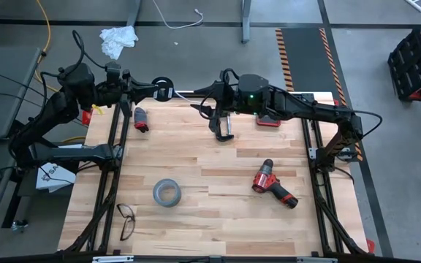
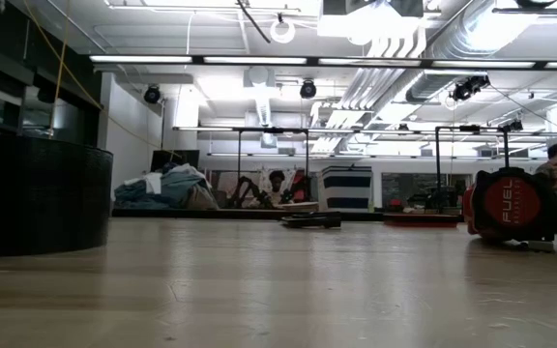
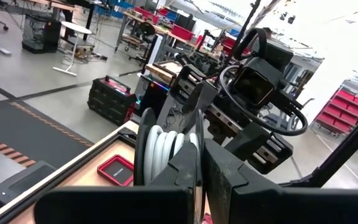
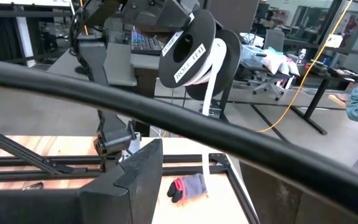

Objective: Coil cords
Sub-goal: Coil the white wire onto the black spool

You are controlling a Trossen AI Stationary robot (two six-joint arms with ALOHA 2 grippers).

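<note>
High view shows the left hand [image 1: 161, 89] raised at the far edge of the wooden counter [image 1: 218, 219], clenched on a small black round disc [image 1: 161, 90] with a thin white cable [image 1: 183, 95] trailing from it toward the right arm. From the left wrist view the left fingers [image 3: 229, 180] pinch the disc's [image 3: 145, 146] edge, and the white cable [image 3: 163, 149] sits wound in smooth flat turns between its two black plates. The right wrist view looks at the same disc [image 4: 188, 50] from its flat side, where a white label strip crosses the black face and the cable [image 4: 208, 90] hangs down in a straight band. The right hand [image 1: 224, 130] hangs just beside it over the far middle of the counter, pointing nearly sideways; I cannot tell whether its fingers are parted or closed. Around them lie a grey tape roll [image 1: 166, 193], a red and black drill [image 1: 272, 183], a pair of dark-rimmed glasses [image 1: 126, 220], a small red and grey glove [image 1: 140, 119] and a flat red case [image 1: 268, 121]. The counter top is pale planked wood, framed by black metal bars. On the floor beyond are a crumpled white cloth [image 1: 117, 39], a yellow cord [image 1: 44, 25] and a loose white cable [image 1: 174, 20].
</note>
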